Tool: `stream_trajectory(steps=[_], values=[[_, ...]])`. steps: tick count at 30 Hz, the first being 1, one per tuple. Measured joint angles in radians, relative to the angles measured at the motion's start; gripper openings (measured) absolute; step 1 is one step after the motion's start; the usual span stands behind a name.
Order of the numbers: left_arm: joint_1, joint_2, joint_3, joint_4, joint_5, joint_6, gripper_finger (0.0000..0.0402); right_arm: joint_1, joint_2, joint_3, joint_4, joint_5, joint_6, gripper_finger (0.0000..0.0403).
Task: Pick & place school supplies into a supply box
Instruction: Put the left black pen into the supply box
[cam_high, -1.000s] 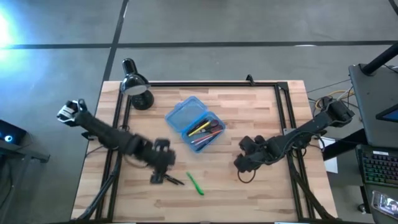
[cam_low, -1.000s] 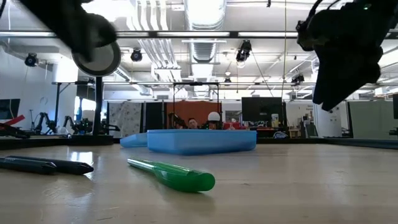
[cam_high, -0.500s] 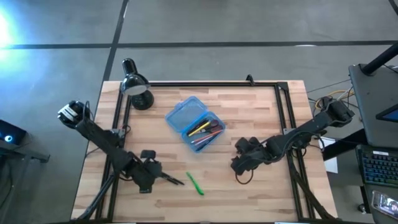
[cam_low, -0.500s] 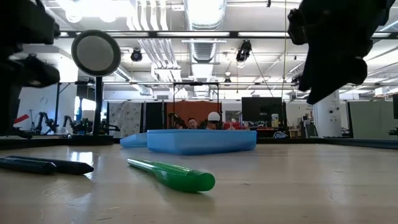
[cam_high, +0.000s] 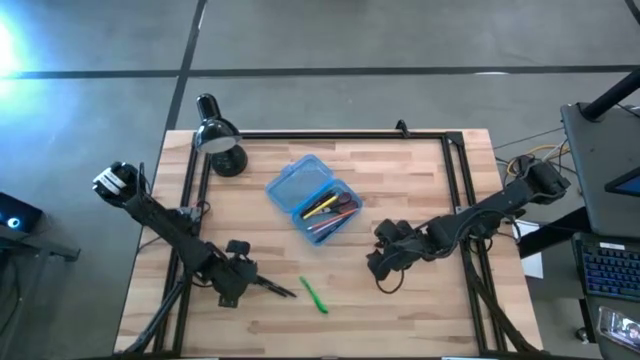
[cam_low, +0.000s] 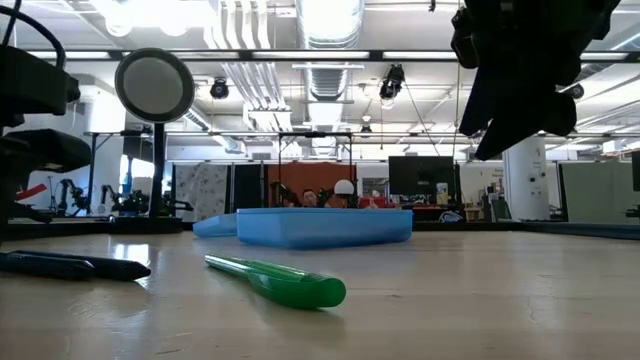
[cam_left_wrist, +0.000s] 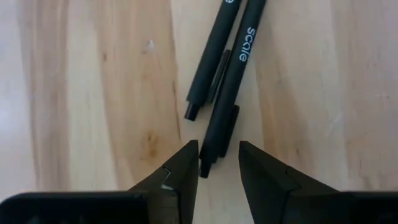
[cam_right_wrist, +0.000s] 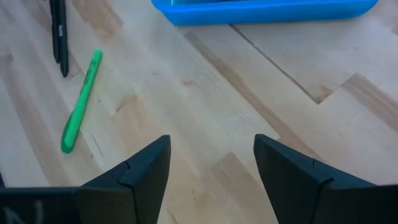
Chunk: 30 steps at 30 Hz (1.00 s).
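Observation:
The blue supply box (cam_high: 313, 198) lies open on the table, with yellow, orange and dark pens in its right half. A green pen (cam_high: 314, 295) and two black pens (cam_high: 274, 289) lie flat on the wood near the front edge. My left gripper (cam_left_wrist: 217, 155) is open and low at the black pens (cam_left_wrist: 227, 81). Its fingertips stand on either side of one pen's near end (cam_left_wrist: 209, 155); whether they touch it, I cannot tell. My right gripper (cam_right_wrist: 211, 162) is open and raised, right of the green pen (cam_right_wrist: 81, 102), touching nothing.
A black desk lamp (cam_high: 222, 140) stands at the table's far left corner. A dark frame rail (cam_high: 330, 133) runs along the far edge and down both sides. Bare wood lies between the green pen and my right gripper (cam_high: 385, 262).
My left gripper has swung toward the table's near left side and come down to the end of the black pens. My right gripper has drifted a little toward the left and the near edge. The pens and the box have stayed in place.

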Motion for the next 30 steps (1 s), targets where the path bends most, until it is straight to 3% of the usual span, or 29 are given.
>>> stream_trajectory(steps=[15, 26, 30], values=[[0.021, -0.003, -0.054, 0.104, 0.003, 0.001, 0.0094, -0.022, 0.007, 0.000, -0.006, 0.002, -0.004, 0.0221], [0.022, 0.049, -0.053, 0.124, -0.042, 0.003, 0.0028, -0.028, 0.034, 0.000, -0.009, 0.001, 0.001, 0.0221], [0.023, 0.049, -0.017, 0.078, -0.042, 0.004, 0.0021, -0.028, 0.034, 0.000, -0.010, 0.000, 0.002, 0.0221]])
